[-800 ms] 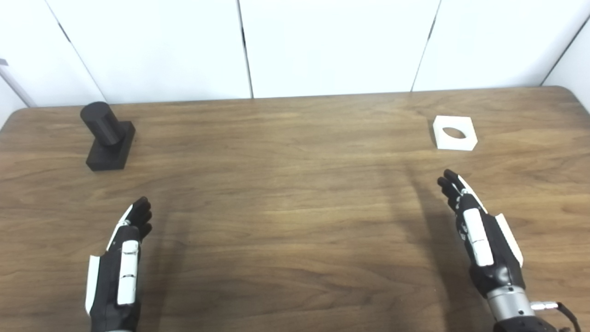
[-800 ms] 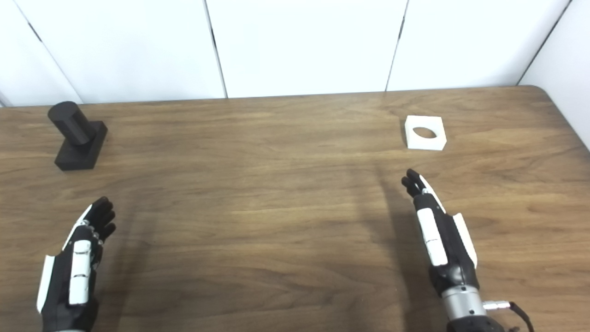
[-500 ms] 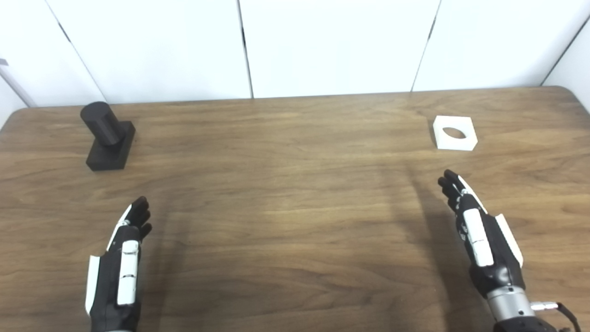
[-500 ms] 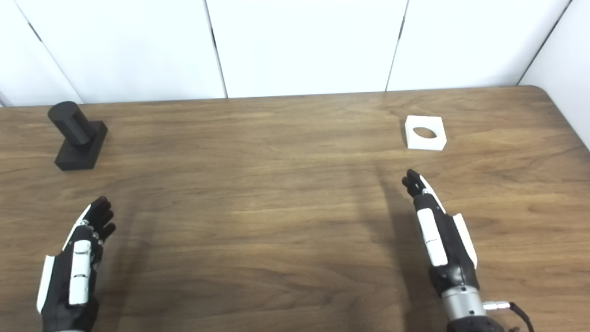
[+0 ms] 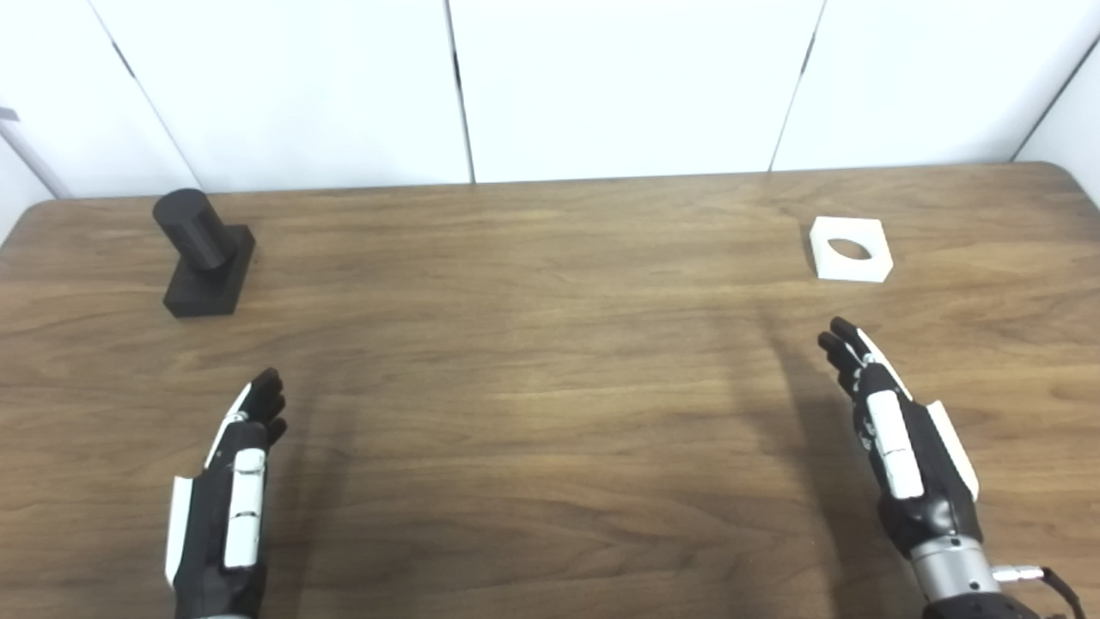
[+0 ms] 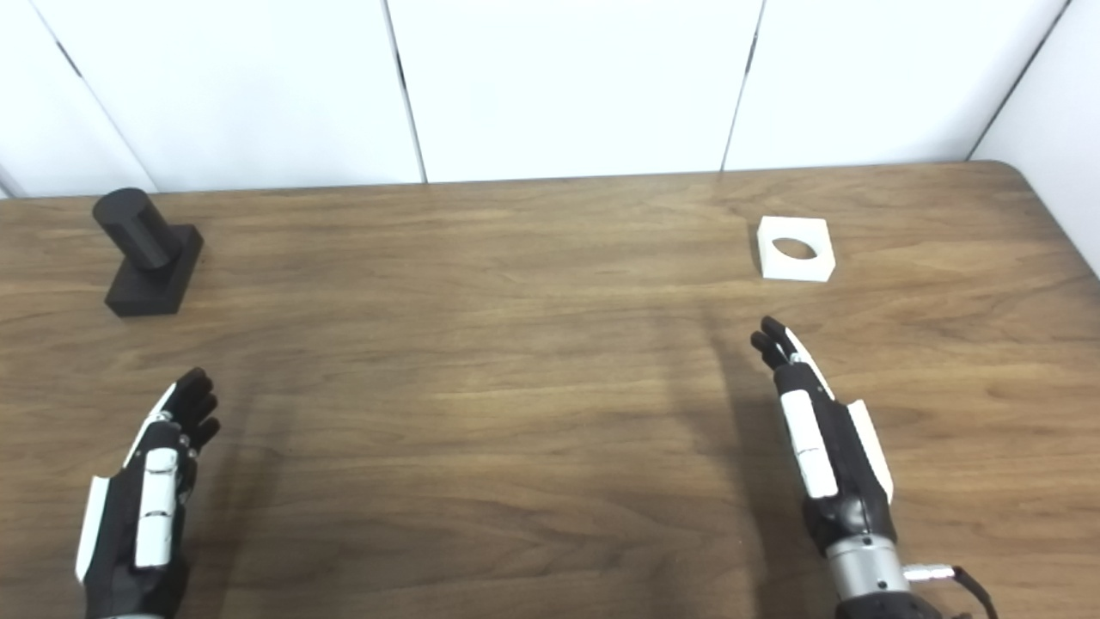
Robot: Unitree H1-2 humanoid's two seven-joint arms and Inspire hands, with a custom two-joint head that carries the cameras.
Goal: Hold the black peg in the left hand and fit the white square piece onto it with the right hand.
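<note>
Black-and-white, our left hand (image 5: pixel 228 499) and right hand (image 5: pixel 898 438) hover released, fingers extended, holding nothing. We judge the peg (image 5: pixel 206 254), upright on its oblong base far left on the bench (image 5: pixel 550 387), could topple if nudged; the white piece (image 5: pixel 851 248), flat with a round hole, far right, could skid.

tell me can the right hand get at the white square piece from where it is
Probably yes: the right hand is open and holds nothing, the white square piece lies just ahead of its fingertips, and only bare table lies between.
</note>
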